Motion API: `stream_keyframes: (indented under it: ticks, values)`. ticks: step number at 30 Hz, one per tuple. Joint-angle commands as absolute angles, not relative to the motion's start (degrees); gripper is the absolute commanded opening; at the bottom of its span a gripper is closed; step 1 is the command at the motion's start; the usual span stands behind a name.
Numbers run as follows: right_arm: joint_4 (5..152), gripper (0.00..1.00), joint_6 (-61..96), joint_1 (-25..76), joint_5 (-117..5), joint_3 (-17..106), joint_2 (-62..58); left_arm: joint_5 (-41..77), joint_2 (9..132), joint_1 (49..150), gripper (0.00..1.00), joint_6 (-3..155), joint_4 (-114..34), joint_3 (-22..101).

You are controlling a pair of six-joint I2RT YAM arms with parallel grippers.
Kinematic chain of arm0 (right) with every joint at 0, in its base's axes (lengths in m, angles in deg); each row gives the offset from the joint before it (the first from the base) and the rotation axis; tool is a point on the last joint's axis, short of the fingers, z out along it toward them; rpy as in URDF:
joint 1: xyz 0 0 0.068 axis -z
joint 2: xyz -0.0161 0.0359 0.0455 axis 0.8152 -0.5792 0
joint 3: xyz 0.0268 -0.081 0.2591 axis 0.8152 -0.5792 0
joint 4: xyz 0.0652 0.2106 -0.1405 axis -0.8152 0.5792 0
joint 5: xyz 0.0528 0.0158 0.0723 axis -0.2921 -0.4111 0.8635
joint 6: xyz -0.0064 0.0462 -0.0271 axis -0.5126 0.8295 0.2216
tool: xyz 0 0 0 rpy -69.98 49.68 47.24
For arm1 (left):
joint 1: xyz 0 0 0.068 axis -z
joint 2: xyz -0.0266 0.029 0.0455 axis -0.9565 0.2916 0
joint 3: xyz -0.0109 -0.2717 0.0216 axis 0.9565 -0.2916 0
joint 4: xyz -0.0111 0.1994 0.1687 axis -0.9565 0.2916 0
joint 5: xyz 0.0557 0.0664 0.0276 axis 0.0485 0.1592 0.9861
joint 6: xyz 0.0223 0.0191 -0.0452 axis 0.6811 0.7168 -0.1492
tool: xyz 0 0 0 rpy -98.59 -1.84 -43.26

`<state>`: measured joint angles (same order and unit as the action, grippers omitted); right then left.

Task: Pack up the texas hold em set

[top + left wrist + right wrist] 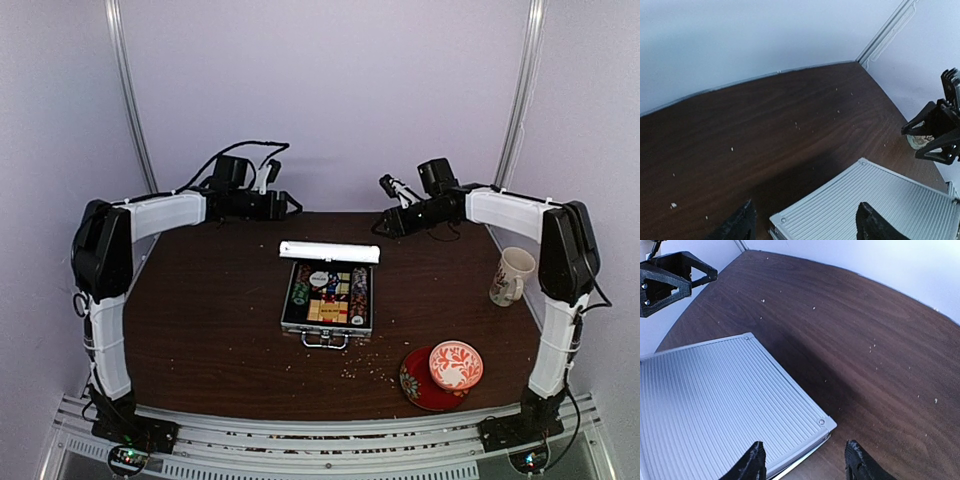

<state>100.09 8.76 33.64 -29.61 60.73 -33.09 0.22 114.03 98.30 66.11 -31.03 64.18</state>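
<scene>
The silver briefcase (328,298) lies open in the middle of the table, its lid (329,251) standing up at the back. Inside I see green/white and dark chips (299,290) and the red-tan card box (330,300); the dice are too small to tell. My left gripper (272,176) is open and empty, raised behind the lid's left end. My right gripper (388,187) is open and empty, raised behind its right end. The ribbed lid back shows in the left wrist view (875,205) and in the right wrist view (710,405), between the fingertips (742,222) (756,462).
A white mug (512,275) stands at the right edge. A red-and-white bowl (456,364) sits on a red saucer (417,385) at the front right. Crumbs lie scattered in front of the case (360,372). White walls close the back and sides.
</scene>
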Motion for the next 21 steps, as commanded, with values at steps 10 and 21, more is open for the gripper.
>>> stream_keyframes:
  ticks: [10, 21]
  values:
    - [98.42, 0.61, 0.86, 31.67, -30.0, 44.57, -20.18, 14.54, 82.24, 101.52, 0.72, 64.4, -27.87, 32.29]
    - [102.05, 0.65, -0.09, 30.53, -26.99, 46.38, -27.49, 22.16, 72.64, 120.29, 0.71, 54.35, -29.62, 13.03]
